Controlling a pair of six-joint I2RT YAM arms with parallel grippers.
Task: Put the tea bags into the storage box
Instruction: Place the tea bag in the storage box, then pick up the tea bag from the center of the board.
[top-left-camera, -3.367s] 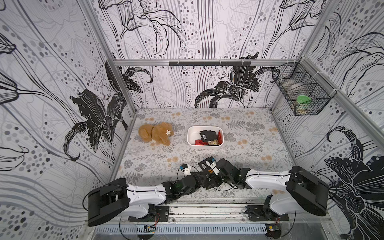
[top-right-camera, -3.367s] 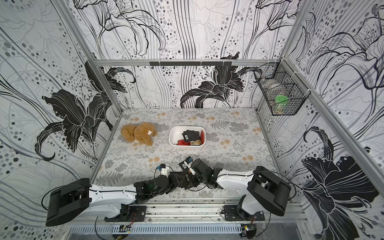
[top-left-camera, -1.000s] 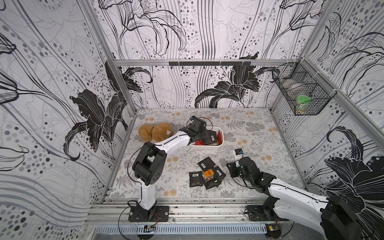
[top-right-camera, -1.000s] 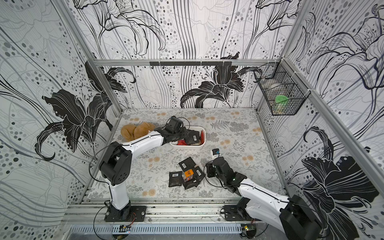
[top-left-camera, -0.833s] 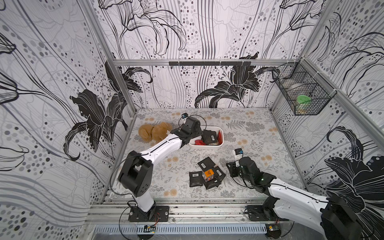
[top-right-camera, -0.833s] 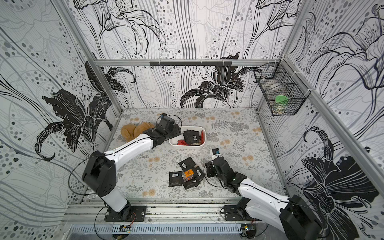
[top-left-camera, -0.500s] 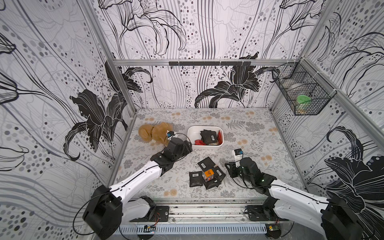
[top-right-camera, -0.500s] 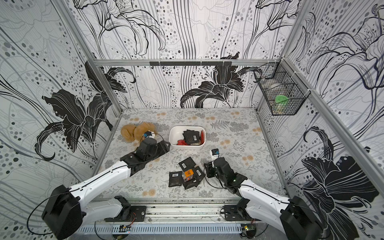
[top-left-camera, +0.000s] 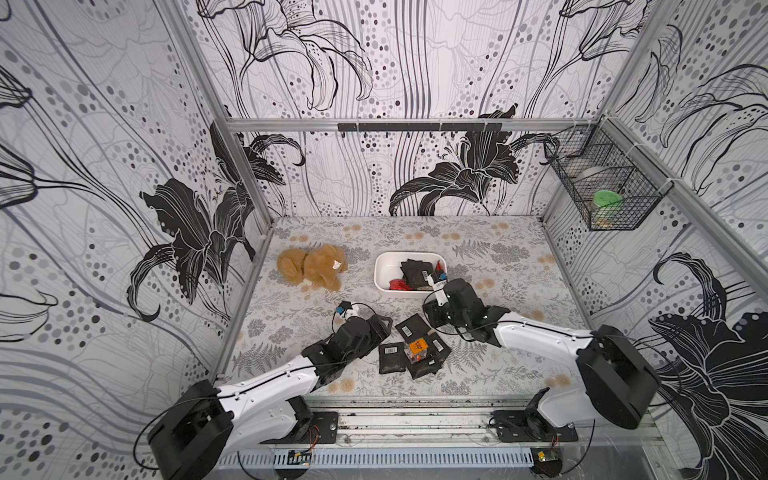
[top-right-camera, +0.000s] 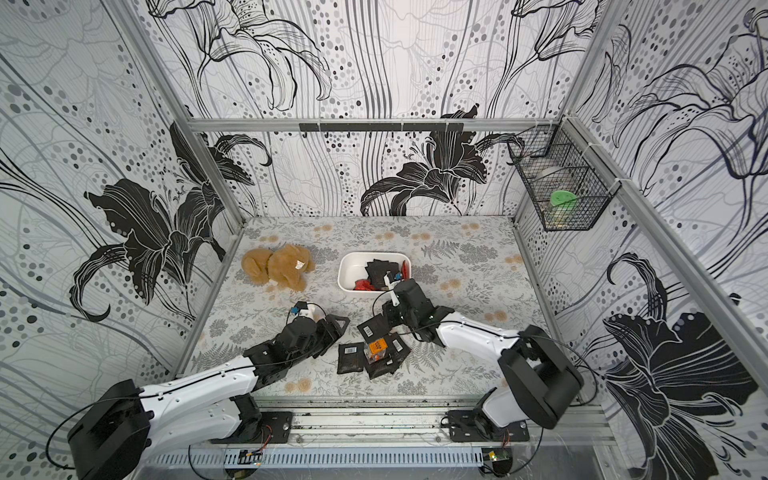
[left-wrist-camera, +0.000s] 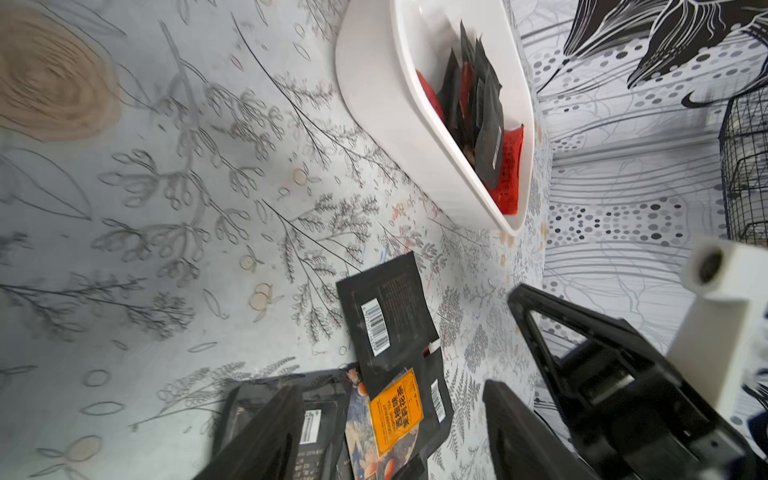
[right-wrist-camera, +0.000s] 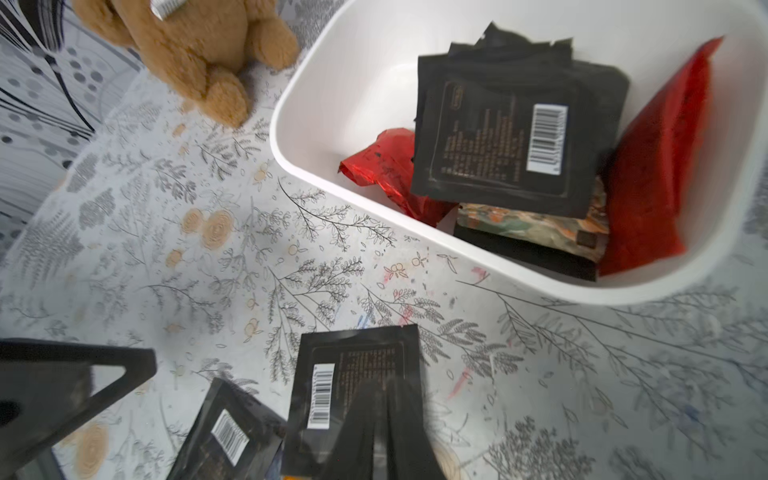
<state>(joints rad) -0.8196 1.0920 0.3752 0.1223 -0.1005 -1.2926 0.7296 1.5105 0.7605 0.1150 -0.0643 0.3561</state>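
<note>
One storage box (top-left-camera: 384, 276) holds about five tea bags (right-wrist-camera: 498, 137); about five more lie in a pile (top-left-camera: 390, 359) near it; left gripper (left-wrist-camera: 392, 390) reaches low, fingers apart; right gripper (right-wrist-camera: 386, 395) fingers are shut above one black bag (right-wrist-camera: 353, 357).

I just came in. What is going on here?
Two robot arms are putting tea bags into the white box, which holds several black and red ones. A small pile lies on the table. The right pincer is shut over a black tea bag at the pile's edge; I cannot tell if it grips it. The left pincer is open beside the pile.
</note>
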